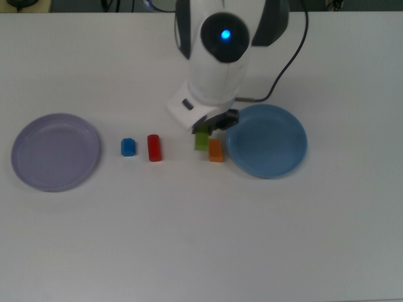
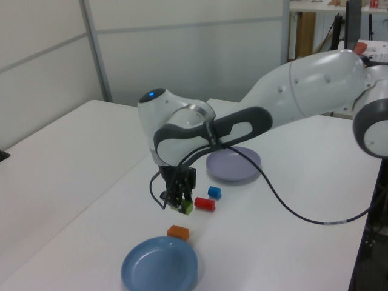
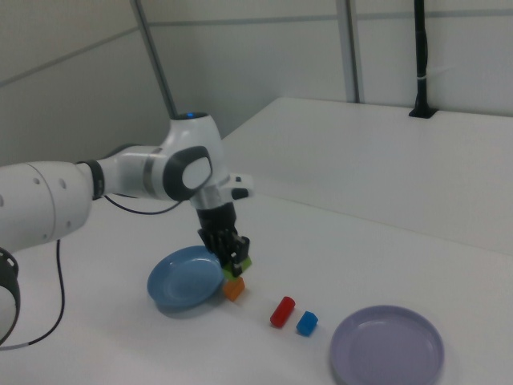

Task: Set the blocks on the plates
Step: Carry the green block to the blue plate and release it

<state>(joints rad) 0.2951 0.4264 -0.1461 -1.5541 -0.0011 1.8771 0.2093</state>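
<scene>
white table [image 1: 201,239]; tool [image 2: 177,205] holds green block [image 1: 201,141] aloft.

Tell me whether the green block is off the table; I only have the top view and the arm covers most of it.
Observer: Yes. In the left view the green block hangs in the gripper, clear of the table.
Operator: Report what lies under it.
Observer: In the right view the orange block sits on the table just below the green one, apart from it.
Operator: Say whether the orange block touches the blue plate.
Observer: In the left view no table shows between it and the blue plate; the right view has them too close to tell.
</scene>
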